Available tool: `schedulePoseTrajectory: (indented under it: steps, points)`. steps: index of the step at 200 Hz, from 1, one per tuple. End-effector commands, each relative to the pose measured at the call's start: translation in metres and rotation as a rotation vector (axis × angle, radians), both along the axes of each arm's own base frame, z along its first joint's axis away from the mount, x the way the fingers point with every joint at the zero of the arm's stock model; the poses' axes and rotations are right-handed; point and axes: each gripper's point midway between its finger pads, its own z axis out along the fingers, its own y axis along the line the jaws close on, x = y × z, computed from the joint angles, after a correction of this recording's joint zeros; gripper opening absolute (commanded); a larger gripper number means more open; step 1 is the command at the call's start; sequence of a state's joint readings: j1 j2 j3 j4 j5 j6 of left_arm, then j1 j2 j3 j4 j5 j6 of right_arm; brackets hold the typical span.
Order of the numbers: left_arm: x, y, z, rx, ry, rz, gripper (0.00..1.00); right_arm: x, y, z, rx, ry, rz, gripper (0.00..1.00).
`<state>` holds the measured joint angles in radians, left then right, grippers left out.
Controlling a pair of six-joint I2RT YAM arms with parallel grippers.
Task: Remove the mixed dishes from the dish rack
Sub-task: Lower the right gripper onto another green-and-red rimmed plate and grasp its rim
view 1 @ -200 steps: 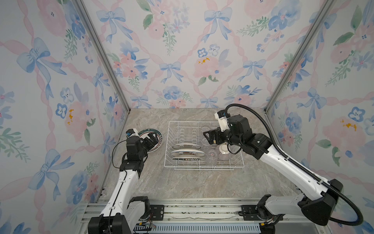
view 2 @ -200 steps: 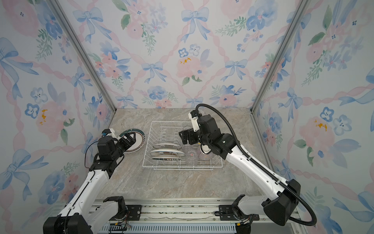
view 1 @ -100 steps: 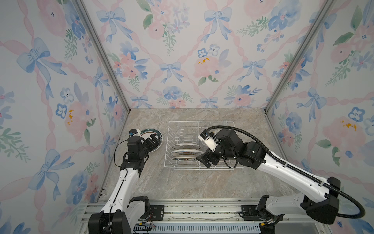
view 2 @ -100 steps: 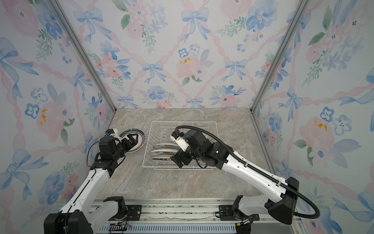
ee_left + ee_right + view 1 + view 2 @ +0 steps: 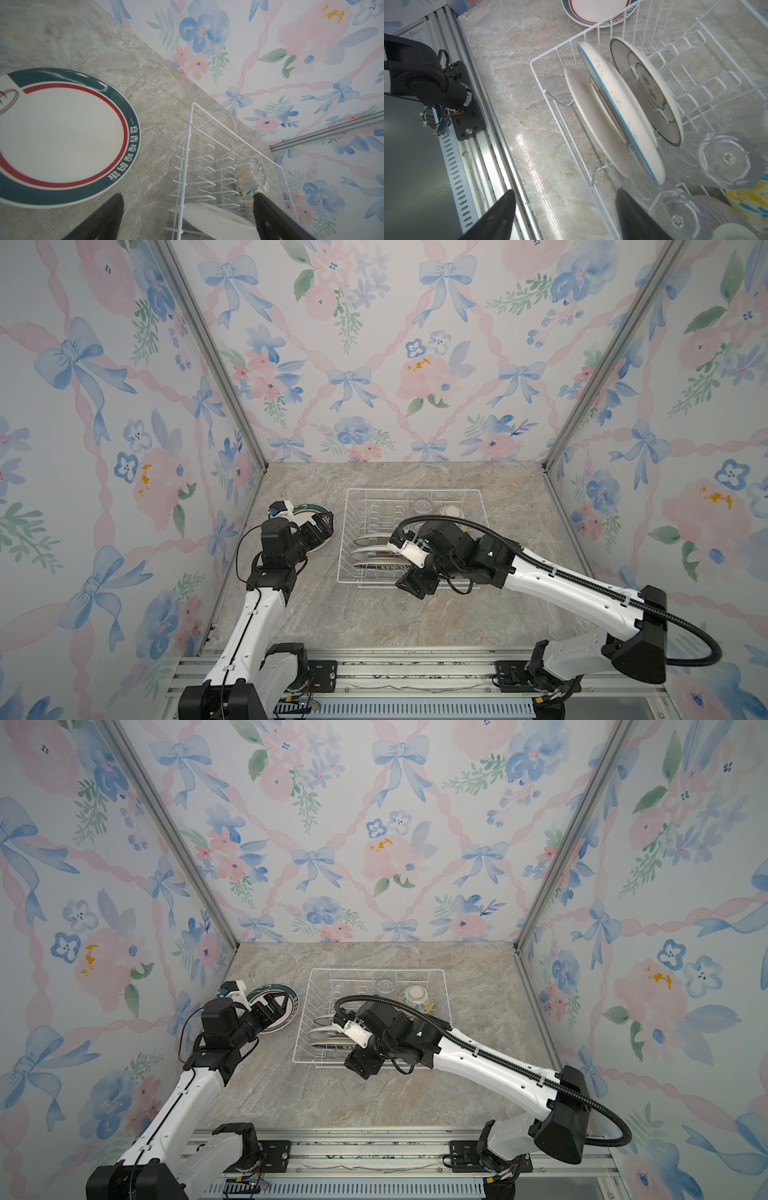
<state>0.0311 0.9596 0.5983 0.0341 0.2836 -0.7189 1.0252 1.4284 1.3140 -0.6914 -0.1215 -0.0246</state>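
Note:
The white wire dish rack [image 5: 478, 493] [image 5: 442, 973] holds three plates [image 5: 623, 108] upright in its front left part. Two upturned clear glasses [image 5: 726, 160] stand beside them, and a third glass [image 5: 422, 504] and the yellow-blue bowl [image 5: 415, 997] are at the back. One dark-rimmed plate [image 5: 62, 135] [image 5: 309, 510] lies flat on the table left of the rack. My right gripper [image 5: 566, 193] [image 5: 409, 587] is open astride the rack's front wire wall, holding nothing. My left gripper [image 5: 187, 197] [image 5: 320, 526] hangs open by the flat plate's edge.
A grey ridged bowl [image 5: 716, 209] shows behind the near glass. The metal rail [image 5: 483, 145] with the arm mounts runs along the table's front edge. Flowered walls close in the left, back and right sides.
My right arm has swung from above the rack's right half down to its front edge, near the plates. The left arm has barely shifted.

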Motion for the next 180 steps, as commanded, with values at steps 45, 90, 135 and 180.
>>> schedulePoseTrajectory:
  steps: [45,90,135,180]
  points:
    - [-0.002,-0.007,0.005,-0.013,-0.012,-0.030,0.98,0.004,0.016,-0.017,-0.071,0.024,0.036,0.64]
    - [-0.003,-0.006,0.000,-0.009,-0.009,-0.025,0.98,0.015,0.019,-0.026,-0.139,0.010,0.007,0.57]
    - [-0.005,-0.006,-0.005,-0.005,-0.006,-0.022,0.98,0.025,0.021,-0.029,-0.186,-0.040,-0.014,0.53]
    - [-0.003,-0.006,-0.005,-0.005,-0.009,-0.028,0.98,0.032,0.021,-0.044,-0.303,-0.109,-0.022,0.47]
